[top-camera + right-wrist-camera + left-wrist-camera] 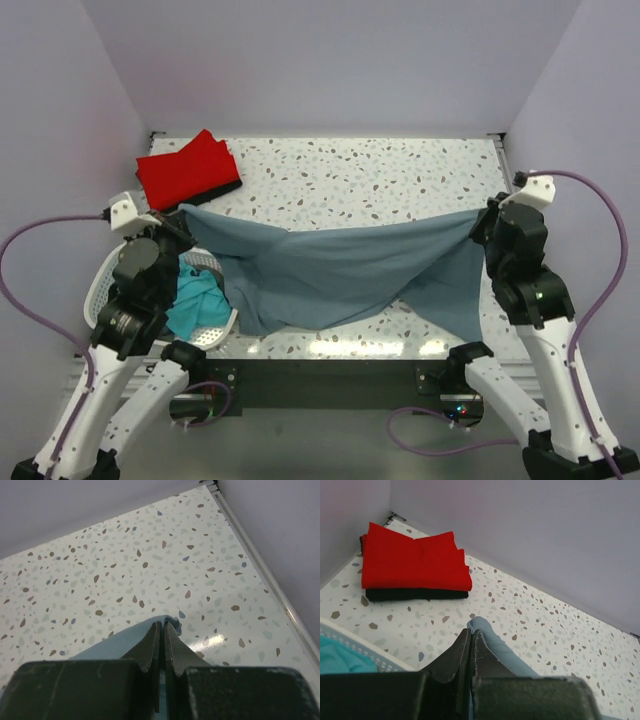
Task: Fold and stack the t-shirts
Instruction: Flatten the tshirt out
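A: Top view first. Where is the blue shirt [340, 270]?
B: It hangs like a hammock between the two arms, over the table [400, 170]. The left gripper [180, 224] pinches one corner. The right gripper [484, 228] pinches the other. The middle sags, and the low part lies bunched on the table near the front.
A: How do you lay it down well?
B: I think both arms should go down together, at the same height, and pull the shirt flat so it has no lumps. It should not land on the basket [100, 290] with the teal shirt [195, 300], or on the red shirt [188, 168] at the back left.
A: And the left wrist view?
B: The fingers [452, 655] are pressed together on a blue fold. The red shirt sits on a black shirt [415, 594], well apart from them. That is the stack, I think.
A: And the right wrist?
B: Those fingers are pressed together too. A bit of blue pokes out at the tips. The bite is small, so a hard pull could make it slip.
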`<action>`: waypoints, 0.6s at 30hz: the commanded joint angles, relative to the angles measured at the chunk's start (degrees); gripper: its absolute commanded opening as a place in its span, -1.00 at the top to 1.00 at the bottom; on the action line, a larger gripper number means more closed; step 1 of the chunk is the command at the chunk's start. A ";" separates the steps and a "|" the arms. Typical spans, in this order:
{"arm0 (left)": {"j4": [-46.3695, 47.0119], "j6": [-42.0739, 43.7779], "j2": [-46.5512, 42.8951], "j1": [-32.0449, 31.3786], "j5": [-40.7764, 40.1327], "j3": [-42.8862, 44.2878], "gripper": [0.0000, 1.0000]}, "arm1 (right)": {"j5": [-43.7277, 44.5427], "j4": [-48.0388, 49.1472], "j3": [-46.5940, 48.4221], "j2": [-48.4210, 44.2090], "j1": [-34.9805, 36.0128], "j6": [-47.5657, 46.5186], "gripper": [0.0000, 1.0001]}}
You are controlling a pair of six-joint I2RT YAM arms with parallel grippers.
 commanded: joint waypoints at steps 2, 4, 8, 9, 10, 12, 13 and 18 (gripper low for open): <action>6.97 3.42 9.68 -0.17 6.85 10.39 1.00 | 0.60 2.91 8.83 5.63 -0.32 -2.94 1.00; 7.76 4.31 12.58 -0.17 8.70 14.54 1.00 | -0.11 1.41 14.63 6.77 -0.32 -3.29 1.00; 10.21 8.42 15.32 -0.17 19.21 26.91 1.00 | -1.42 -1.31 26.30 7.21 -0.32 -4.61 1.00; 11.44 9.66 15.76 -0.17 22.04 29.13 1.00 | -1.69 -2.45 28.08 7.30 -0.32 -4.87 1.00; 11.28 10.37 16.98 -0.17 24.42 31.32 1.00 | -2.56 -3.16 29.84 7.48 -0.32 -5.22 1.00; 10.49 12.21 18.04 -0.17 30.58 37.74 1.00 | -3.35 -4.65 34.41 7.39 -0.32 -6.19 1.00; 10.22 12.48 18.74 -0.17 32.25 39.68 1.00 | -3.62 -5.09 35.64 7.22 -0.23 -6.37 1.00; 9.52 12.31 18.84 -0.08 39.20 49.79 1.00 | -4.76 -7.90 43.12 4.67 -0.31 -7.86 1.00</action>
